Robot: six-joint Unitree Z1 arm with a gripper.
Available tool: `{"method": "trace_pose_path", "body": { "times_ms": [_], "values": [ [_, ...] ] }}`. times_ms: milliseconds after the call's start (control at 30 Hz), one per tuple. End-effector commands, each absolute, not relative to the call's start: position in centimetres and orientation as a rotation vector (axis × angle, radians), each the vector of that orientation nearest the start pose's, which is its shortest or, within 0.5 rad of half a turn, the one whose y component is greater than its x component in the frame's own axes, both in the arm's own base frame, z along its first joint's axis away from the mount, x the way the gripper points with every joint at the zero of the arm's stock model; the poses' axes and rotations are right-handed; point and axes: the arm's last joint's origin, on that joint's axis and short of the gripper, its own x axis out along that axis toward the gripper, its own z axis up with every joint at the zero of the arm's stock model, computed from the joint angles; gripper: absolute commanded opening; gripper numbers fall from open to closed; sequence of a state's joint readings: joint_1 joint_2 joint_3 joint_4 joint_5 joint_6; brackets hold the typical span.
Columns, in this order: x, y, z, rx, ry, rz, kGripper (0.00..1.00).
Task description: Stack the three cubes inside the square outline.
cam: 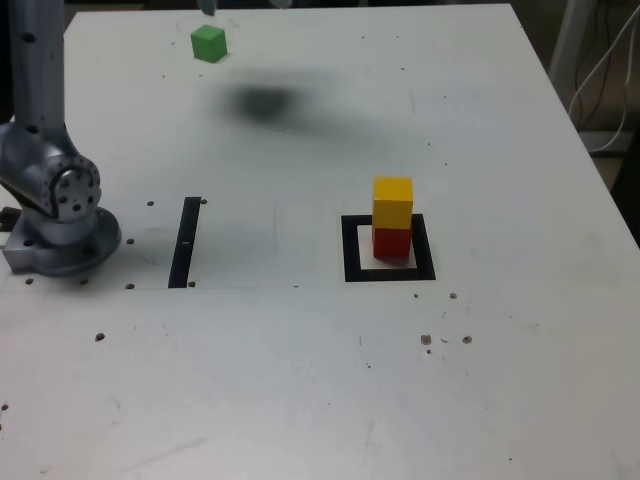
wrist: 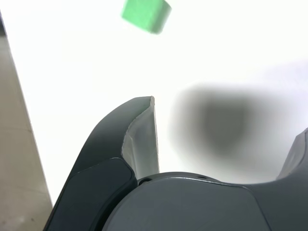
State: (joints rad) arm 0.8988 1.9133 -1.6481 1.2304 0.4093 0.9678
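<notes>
The yellow cube (cam: 392,201) sits on top of the red cube (cam: 392,242), and this stack stands inside the square outline (cam: 351,250) at the exterior view's right. Alone near the table's far edge lies the green cube (cam: 209,43). In the wrist view my gripper (wrist: 226,125) hangs above the white table, open, with nothing between its fingers (wrist: 144,134). The green cube (wrist: 146,15) lies on the table beyond the fingertips, apart from them. The exterior view shows the gripper's blurred shadow just right of the green cube.
The arm's grey base (cam: 60,200) stands at the exterior view's left. A narrow black strip (cam: 186,242) lies on the table between the base and the square outline. The table's far edge runs close behind the green cube.
</notes>
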Motion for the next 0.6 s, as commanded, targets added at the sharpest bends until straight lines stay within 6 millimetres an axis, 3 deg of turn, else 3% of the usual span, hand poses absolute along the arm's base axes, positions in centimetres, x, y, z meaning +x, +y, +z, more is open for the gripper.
{"method": "trace_pose_path", "body": {
  "times_ms": [0,333,567],
  "values": [
    [19.6,30.6,31.3,0.288,1.839,0.226,0.98],
    [16.1,38.2,29.5,0.248,1.878,0.225,0.94],
    [14.7,40.2,28.1,0.26,1.904,0.16,0.93]
  ]
}}
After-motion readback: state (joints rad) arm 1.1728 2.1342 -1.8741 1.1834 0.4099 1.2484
